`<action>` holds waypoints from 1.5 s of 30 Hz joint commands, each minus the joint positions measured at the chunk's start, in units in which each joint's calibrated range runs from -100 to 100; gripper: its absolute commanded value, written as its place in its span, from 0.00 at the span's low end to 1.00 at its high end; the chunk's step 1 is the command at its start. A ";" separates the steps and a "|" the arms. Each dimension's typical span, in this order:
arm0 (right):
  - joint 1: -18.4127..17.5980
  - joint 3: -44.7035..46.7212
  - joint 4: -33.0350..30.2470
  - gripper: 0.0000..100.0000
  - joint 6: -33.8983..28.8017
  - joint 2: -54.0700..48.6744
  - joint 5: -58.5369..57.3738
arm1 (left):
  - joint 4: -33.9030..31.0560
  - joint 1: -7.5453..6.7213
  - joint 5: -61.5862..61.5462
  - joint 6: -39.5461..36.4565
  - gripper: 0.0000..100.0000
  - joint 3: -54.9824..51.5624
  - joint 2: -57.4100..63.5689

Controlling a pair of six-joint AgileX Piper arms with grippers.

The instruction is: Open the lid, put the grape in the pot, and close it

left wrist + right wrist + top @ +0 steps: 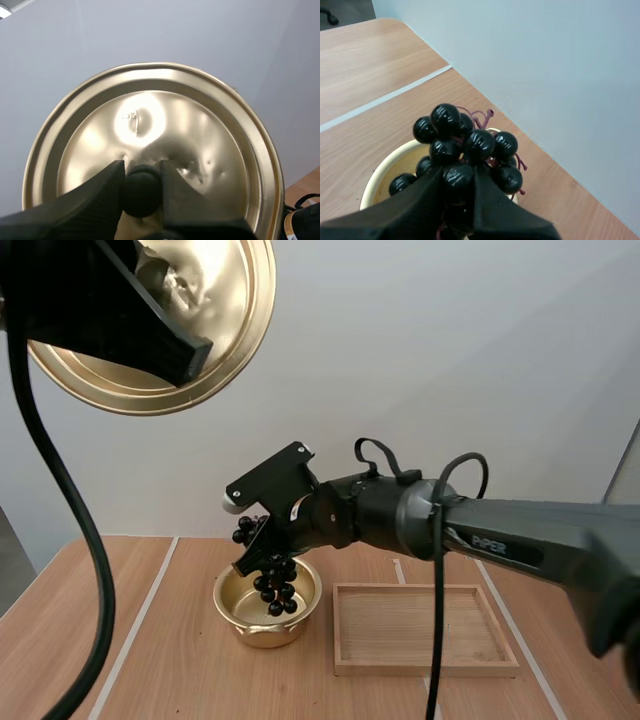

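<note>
In the high view, a round, shiny gold metal lid is held high above the light wooden table by the left gripper. A bunch of glossy black grapes is gripped by the right gripper and hangs over the mouth of a small gold metal pot, its lowest berries within the rim. A shallow rectangular wooden tray lies just beside the pot, apart from it. Nothing is seen between grapes and pot. The right arm above the opening is judged to be in the way of the lid's return until it is drawn clear.

In the left wrist view, the lid's small black round knob is pinched between the two fingers, which are closed tightly on it. The lid is judged stiff, light and smooth, with the knob as the only sound hold.

In the right wrist view, the fingers are closed on berries in the middle of the bunch, with the pot's pale rim seen below. The bunch is judged light and loosely jointed, and single berries are likely to swing or slip, so a hold near the stem would be firmer.
</note>
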State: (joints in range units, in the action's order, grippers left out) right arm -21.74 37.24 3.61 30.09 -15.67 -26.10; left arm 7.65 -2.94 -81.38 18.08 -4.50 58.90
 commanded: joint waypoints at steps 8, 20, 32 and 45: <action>-0.09 -1.04 -1.64 0.70 -0.19 7.90 1.02 | -1.94 -0.14 2.00 -1.91 0.00 0.52 0.34; -0.09 -1.14 -1.35 1.00 -1.57 7.29 -0.22 | -1.94 -0.14 2.00 -1.91 0.00 0.52 0.34; -0.09 -6.91 1.57 0.61 -2.91 9.18 2.36 | -2.04 -0.14 1.84 -1.90 0.00 0.52 0.34; -0.09 -7.00 3.45 0.00 -3.05 16.63 5.27 | -2.18 -0.14 -0.71 -1.90 0.00 0.52 0.34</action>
State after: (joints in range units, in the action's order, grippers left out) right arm -21.82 30.81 6.80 27.02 -1.01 -20.82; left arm 6.03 -2.94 -82.69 16.71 -4.50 58.90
